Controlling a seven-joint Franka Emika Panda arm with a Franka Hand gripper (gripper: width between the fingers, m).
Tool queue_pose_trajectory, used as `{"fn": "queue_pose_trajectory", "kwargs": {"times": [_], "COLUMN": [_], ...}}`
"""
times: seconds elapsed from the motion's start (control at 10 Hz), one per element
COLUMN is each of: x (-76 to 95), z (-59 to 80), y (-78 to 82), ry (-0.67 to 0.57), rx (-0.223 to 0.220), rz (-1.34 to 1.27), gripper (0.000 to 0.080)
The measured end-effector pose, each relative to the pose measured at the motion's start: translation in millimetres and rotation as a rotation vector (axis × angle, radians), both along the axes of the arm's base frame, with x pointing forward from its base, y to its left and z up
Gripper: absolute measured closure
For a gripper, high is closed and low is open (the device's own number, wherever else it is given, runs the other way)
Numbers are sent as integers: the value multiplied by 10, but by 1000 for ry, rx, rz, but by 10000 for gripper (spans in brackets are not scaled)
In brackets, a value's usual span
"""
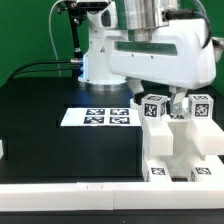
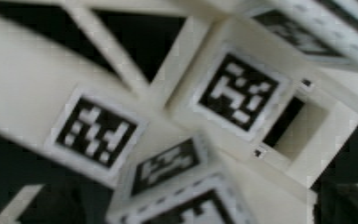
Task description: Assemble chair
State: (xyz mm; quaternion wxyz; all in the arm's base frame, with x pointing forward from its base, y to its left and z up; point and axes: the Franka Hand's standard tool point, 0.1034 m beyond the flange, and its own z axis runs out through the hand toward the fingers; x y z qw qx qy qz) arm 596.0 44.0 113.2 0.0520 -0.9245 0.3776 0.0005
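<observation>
Reaching down from the top of the exterior view, the arm (image 1: 165,50) bends its bulky white wrist over the chair (image 1: 178,140), which stands on the black table (image 1: 50,130) toward the exterior view's right, near the front edge. The gripper (image 1: 172,101) hangs just above the chair's upright pieces, at the left tagged block; its fingers show on either side of that block, and as far as can be judged they stand spread wide with the block between them. Whether a finger touches the chair cannot be told.

The chair appears as a white stepped block, with tagged posts rising at the top and further tags on its lower front face. Its right side is cut off by the frame edge. The marker board (image 1: 100,117) lies flat on the table, close to the chair toward the exterior view's left and partly in the arm's shadow.

In the wrist view the chair (image 2: 176,110) fills the picture, blurred and tilted: white panels, five tags and a rectangular recess can be made out, but the fingers cannot be identified.
</observation>
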Motion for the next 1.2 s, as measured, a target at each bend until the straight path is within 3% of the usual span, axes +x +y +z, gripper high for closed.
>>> {"fn": "queue_pose_trajectory", "kwargs": {"times": [0.2,0.4,0.6,0.9,1.2], "x": [-1,-2,-7,6,15], "z": [-1,-2,2,23,35], "y": [1,6,-12,1,4], "ry": [5,15,40,95,113], "rx": [3,8,17,50,68], "rz": [-51,-153,-347,-905,-1121], "gripper": [178,523,518,518,518]}}
